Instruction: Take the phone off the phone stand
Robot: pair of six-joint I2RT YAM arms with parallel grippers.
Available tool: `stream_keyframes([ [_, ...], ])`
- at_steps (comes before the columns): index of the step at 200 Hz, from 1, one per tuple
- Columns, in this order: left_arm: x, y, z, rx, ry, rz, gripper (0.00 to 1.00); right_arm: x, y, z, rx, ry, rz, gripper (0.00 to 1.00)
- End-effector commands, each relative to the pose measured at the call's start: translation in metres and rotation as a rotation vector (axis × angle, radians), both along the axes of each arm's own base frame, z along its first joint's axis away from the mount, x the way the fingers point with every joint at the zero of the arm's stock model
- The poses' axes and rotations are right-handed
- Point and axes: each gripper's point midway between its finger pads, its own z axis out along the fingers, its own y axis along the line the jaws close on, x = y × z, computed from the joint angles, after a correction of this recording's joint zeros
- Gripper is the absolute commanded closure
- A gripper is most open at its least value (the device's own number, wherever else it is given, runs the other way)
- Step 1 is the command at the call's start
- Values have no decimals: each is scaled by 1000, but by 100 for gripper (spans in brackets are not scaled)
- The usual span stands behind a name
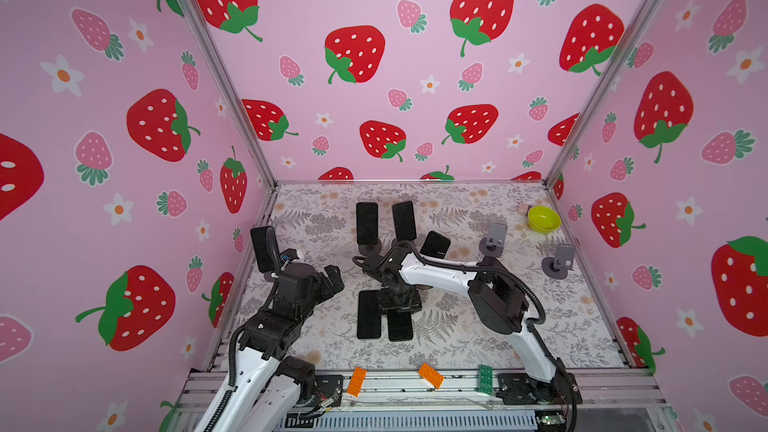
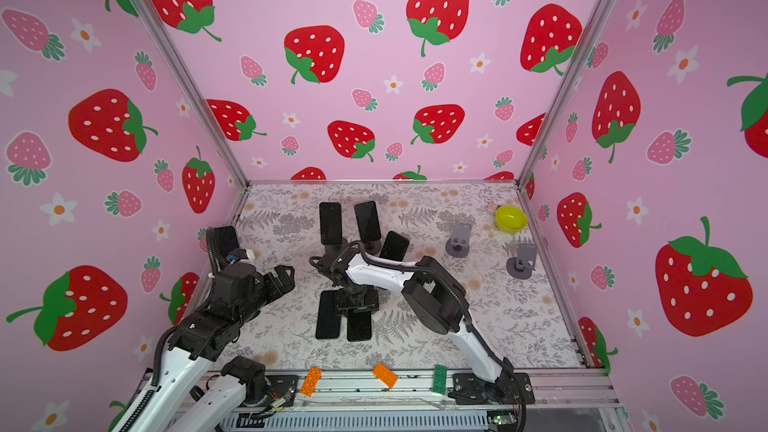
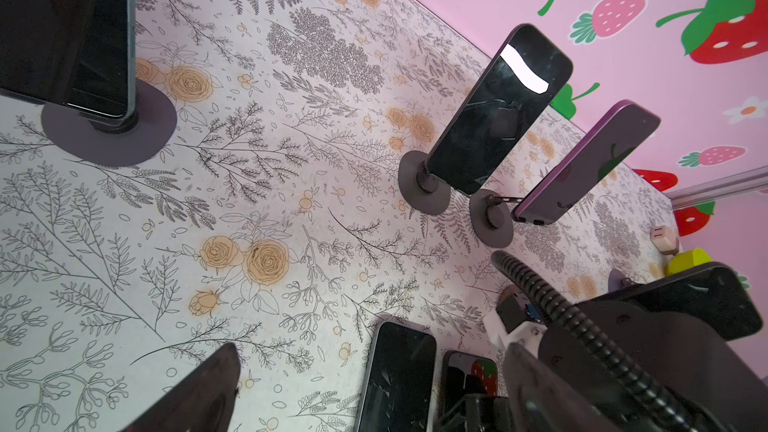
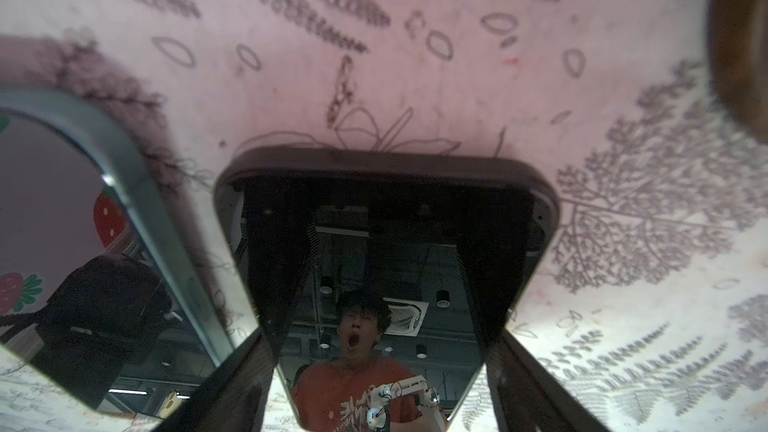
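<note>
Phones and stands on the desk [image 1: 478, 334].
Near centre the left flat phone [image 1: 368, 314] and right flat phone [image 1: 400, 329] lie side by side, the right hand [image 1: 399, 304] over the latter. Behind stand three propped phones [image 1: 404, 221] (the rightmost's foot hidden by the right arm), a fourth propped phone [image 1: 262, 248] at the left edge. Further right: far bare stand [image 1: 493, 239], near bare stand [image 1: 559, 261]; bowl [image 1: 543, 219] in the far right corner; three bricks [image 1: 431, 375] on the near rail [image 1: 457, 387].

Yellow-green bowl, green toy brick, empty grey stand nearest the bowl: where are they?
Yellow-green plastic bowl [image 1: 543, 220]: in a top view, inner wall.
Green toy brick [image 1: 485, 379]: in a top view, studded top.
Empty grey phone stand nearest the bowl [image 1: 497, 234]: in a top view, upright cradle.
</note>
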Motion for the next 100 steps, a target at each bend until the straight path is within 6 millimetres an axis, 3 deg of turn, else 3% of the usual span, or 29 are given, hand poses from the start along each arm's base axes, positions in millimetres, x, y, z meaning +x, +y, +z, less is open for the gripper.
stream_keyframes([
  [1,1,4,-2,15,-3,17,0,7,-9,-38,-57,12,-52,20],
  [45,1,5,-5,24,4,15,0,17,-1,-32,-31,-9,-83,22],
  [100,2,4,-11,24,10,17,0,15,1,-32,-22,3,-100,22],
])
